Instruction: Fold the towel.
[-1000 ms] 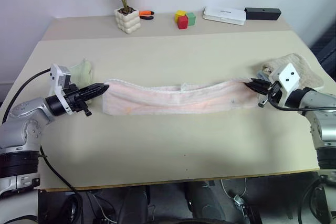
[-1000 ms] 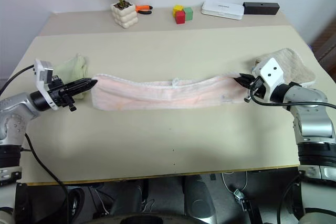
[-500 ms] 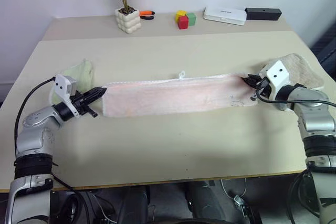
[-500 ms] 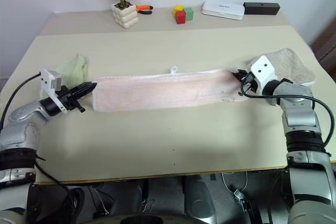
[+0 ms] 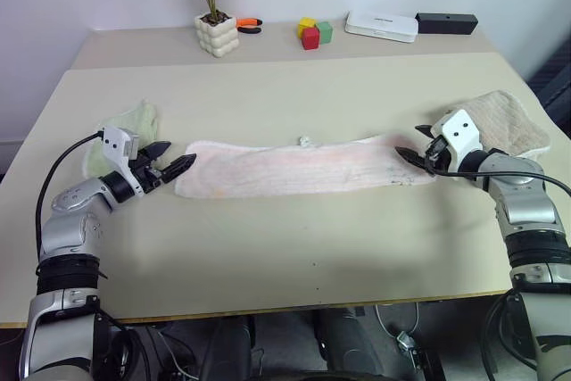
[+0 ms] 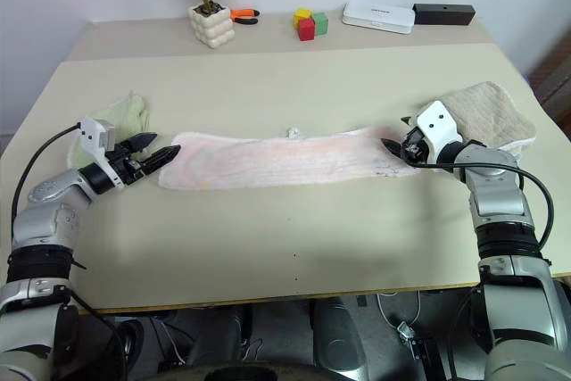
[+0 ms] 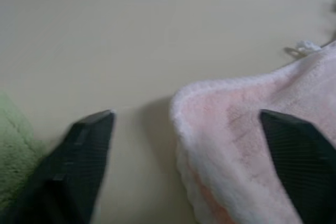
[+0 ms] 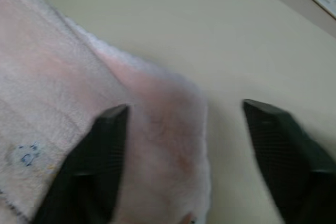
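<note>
Towel (image 5: 299, 167) is laid flat as a long folded strip across mid-table (image 5: 294, 256); left gripper (image 5: 173, 160) is spread apart at its left end; right gripper (image 5: 412, 145) is spread apart at its right end; nothing is gripped.

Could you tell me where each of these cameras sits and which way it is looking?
Head views, left and right eye: up on the head, looking forward and down over the table; both arms show, the open left gripper and open right gripper at the ends of the pink towel.
Left wrist view: on the left wrist, looking along its fingers at the towel's end and a green towel.
Right wrist view: on the right wrist, looking along its fingers at the towel's other end.
All views share the pink towel.
</note>
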Robot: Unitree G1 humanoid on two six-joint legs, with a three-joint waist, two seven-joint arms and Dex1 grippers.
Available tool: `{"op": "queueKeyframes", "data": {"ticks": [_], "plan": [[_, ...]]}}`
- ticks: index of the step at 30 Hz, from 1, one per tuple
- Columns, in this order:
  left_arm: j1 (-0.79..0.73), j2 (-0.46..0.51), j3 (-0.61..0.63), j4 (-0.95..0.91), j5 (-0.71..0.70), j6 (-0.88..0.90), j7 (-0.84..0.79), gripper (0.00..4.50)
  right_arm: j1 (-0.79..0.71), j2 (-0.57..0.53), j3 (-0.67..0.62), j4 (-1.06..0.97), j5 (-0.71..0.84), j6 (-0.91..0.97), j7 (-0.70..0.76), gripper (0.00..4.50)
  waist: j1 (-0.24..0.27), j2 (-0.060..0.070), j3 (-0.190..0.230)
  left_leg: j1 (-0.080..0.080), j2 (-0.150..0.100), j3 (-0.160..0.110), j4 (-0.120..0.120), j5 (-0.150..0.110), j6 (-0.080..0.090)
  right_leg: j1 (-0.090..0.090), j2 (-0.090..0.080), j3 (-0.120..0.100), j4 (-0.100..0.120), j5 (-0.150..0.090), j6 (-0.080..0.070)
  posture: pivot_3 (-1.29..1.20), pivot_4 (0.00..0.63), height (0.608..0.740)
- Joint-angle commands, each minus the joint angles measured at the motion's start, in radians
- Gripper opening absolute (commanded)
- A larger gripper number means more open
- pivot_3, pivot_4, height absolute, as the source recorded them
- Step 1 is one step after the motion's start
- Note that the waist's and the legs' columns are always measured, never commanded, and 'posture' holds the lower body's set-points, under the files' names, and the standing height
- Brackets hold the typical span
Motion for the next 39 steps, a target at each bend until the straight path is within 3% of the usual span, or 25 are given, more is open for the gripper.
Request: {"op": "queueKeyframes", "data": {"ticks": [1, 2, 5, 10, 11, 12, 15, 22, 25, 29, 36, 39], "plan": [[-0.023, 0.026, 0.040, -0.058, -0.060, 0.103, 0.008, 4.50, -0.013, -0.018, -0.052, -0.031, 0.028, 0.015, -0.013, 4.47, 0.000, 0.000, 0.000, 0.000, 0.000, 0.000, 0.000, 0.000, 0.000, 0.000, 0.000, 0.000, 0.000, 0.000, 0.000, 0.00, 0.150, 0.740], [-0.027, 0.027, 0.054, -0.081, -0.091, 0.148, 0.011, 4.19, -0.012, -0.014, -0.066, -0.052, 0.050, 0.029, -0.011, 4.50, 0.000, 0.000, 0.000, 0.000, 0.000, 0.000, 0.000, 0.000, 0.000, 0.000, 0.000, 0.000, 0.000, 0.000, 0.000, 0.00, 0.150, 0.740], [-0.046, 0.021, 0.093, -0.145, -0.148, 0.221, 0.056, 2.98, -0.016, -0.003, -0.095, -0.113, 0.085, 0.085, -0.030, 3.45, 0.000, 0.000, 0.000, 0.000, 0.000, 0.000, 0.000, 0.000, 0.000, 0.000, 0.000, 0.000, 0.000, 0.000, 0.000, 0.00, 0.150, 0.740], [-0.096, -0.012, 0.140, -0.250, -0.236, 0.340, 0.165, 0.36, -0.042, 0.062, -0.151, -0.236, 0.156, 0.182, -0.125, 0.91, -0.001, 0.000, 0.000, 0.000, 0.000, -0.001, 0.000, 0.000, 0.000, 0.000, 0.000, 0.000, 0.001, 0.000, 0.000, 0.00, 0.150, 0.740], [-0.100, -0.022, 0.138, -0.263, -0.238, 0.343, 0.183, 0.00, -0.043, 0.079, -0.156, -0.252, 0.164, 0.196, -0.144, 0.43, -0.001, 0.000, 0.000, 0.000, 0.000, -0.001, 0.000, 0.000, 0.000, 0.000, 0.000, 0.000, 0.001, 0.000, 0.000, 0.00, 0.150, 0.740], [-0.106, -0.039, 0.144, -0.276, -0.253, 0.359, 0.207, 0.00, -0.043, 0.099, -0.159, -0.268, 0.171, 0.214, -0.166, 0.02, -0.001, 0.000, 0.000, 0.000, 0.000, -0.001, 0.000, 0.000, 0.000, 0.000, 0.000, 0.000, 0.001, 0.000, 0.000, 0.00, 0.150, 0.740], [-0.123, -0.134, 0.160, -0.302, -0.297, 0.393, 0.321, 0.00, -0.010, 0.186, -0.124, -0.339, 0.161, 0.251, -0.244, 0.02, 0.001, 0.000, 0.000, 0.000, 0.000, -0.001, 0.000, 0.000, 0.000, 0.000, 0.000, 0.000, 0.001, 0.000, 0.000, 0.00, 0.150, 0.740], [-0.034, -0.320, 0.050, -0.284, -0.138, 0.302, 0.515, 0.00, 0.093, 0.352, -0.056, -0.365, 0.049, 0.312, -0.472, 0.02, 0.006, -0.001, -0.001, -0.001, 0.000, -0.001, 0.001, 0.000, 0.000, 0.000, 0.000, 0.000, 0.001, 0.000, 0.000, 0.00, 0.150, 0.740], [0.012, -0.309, -0.015, -0.251, -0.063, 0.279, 0.510, 0.00, 0.103, 0.365, -0.083, -0.319, 0.037, 0.301, -0.537, 0.02, 0.006, -0.001, -0.002, 0.000, -0.001, -0.001, 0.001, 0.000, 0.000, 0.000, 0.000, 0.000, 0.001, 0.000, 0.000, 0.00, 0.150, 0.740], [0.033, -0.259, -0.005, -0.208, -0.020, 0.260, 0.517, 0.00, 0.119, 0.324, -0.124, -0.268, 0.014, 0.283, -0.581, 0.02, 0.002, 0.000, -0.002, 0.001, 0.000, -0.001, 0.000, 0.000, -0.001, 0.000, 0.000, 0.000, 0.001, 0.000, 0.000, 0.00, 0.150, 0.740], [0.025, -0.202, 0.040, -0.182, -0.055, 0.280, 0.477, 0.00, 0.133, 0.271, -0.148, -0.248, 0.024, 0.263, -0.560, 0.02, -0.004, 0.000, -0.003, 0.006, 0.000, 0.000, -0.001, 0.000, 0.000, 0.004, 0.001, 0.001, 0.001, 0.000, 0.000, 0.00, 0.150, 0.740], [0.013, -0.192, 0.048, -0.186, -0.080, 0.265, 0.433, 0.86, 0.125, 0.272, -0.167, -0.264, 0.059, 0.267, -0.531, 0.86, -0.003, 0.000, -0.003, 0.013, 0.000, 0.000, -0.003, 0.000, 0.000, 0.011, 0.001, 0.001, -0.001, 0.000, 0.000, 0.00, 0.150, 0.740]]}}
